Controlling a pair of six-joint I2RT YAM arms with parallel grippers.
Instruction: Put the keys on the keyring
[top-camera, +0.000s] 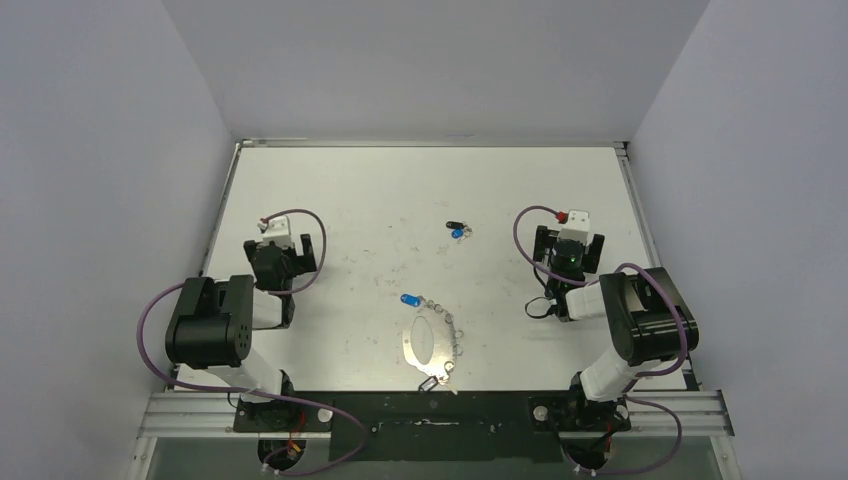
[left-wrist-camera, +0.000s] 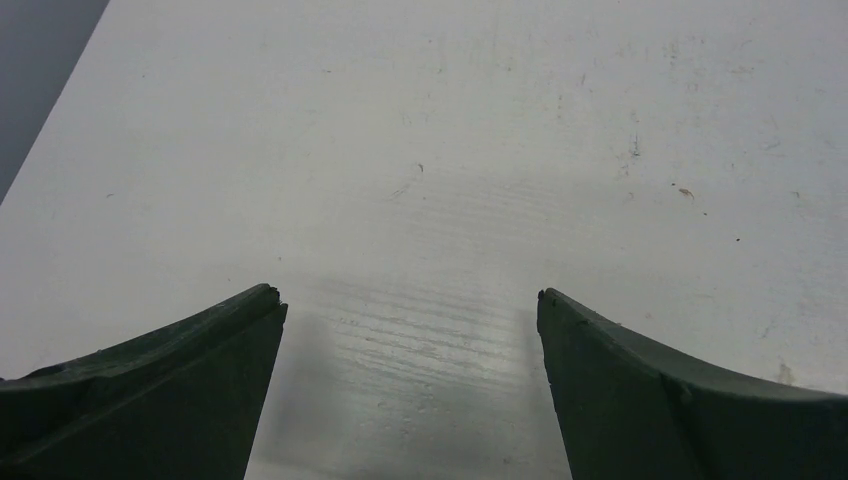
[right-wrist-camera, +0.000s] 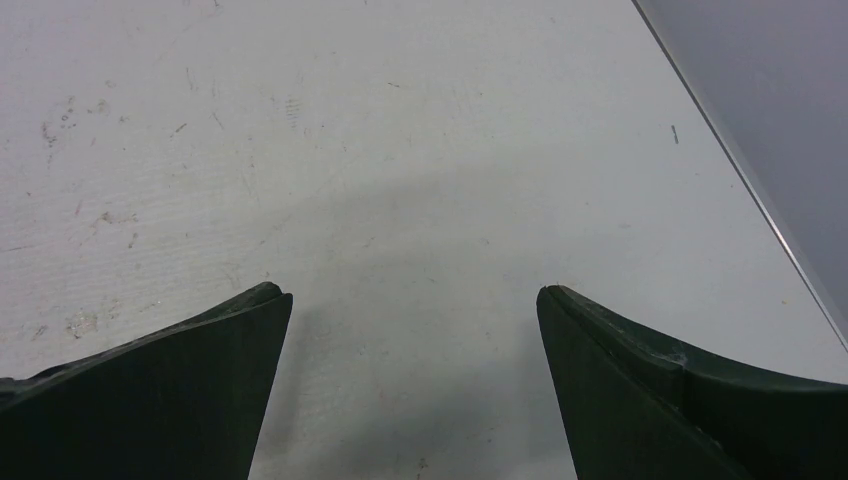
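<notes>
The silver oval keyring (top-camera: 432, 341) lies flat near the table's front middle, with small loops along its right edge and a clasp at its near end. A blue-capped key (top-camera: 409, 299) lies just beyond it. A black-capped key (top-camera: 452, 224) and another blue-capped key (top-camera: 458, 233) lie together farther back. My left gripper (top-camera: 275, 226) is open over bare table at the left. My right gripper (top-camera: 572, 220) is open over bare table at the right. Both wrist views show wide-apart fingers (left-wrist-camera: 200, 350) (right-wrist-camera: 640, 370) with nothing between them.
The white table (top-camera: 350, 200) is walled on the left, back and right. In the right wrist view its right edge (right-wrist-camera: 740, 170) runs close to my right gripper. A black and metal rail (top-camera: 430, 415) carries the arm bases at the near edge.
</notes>
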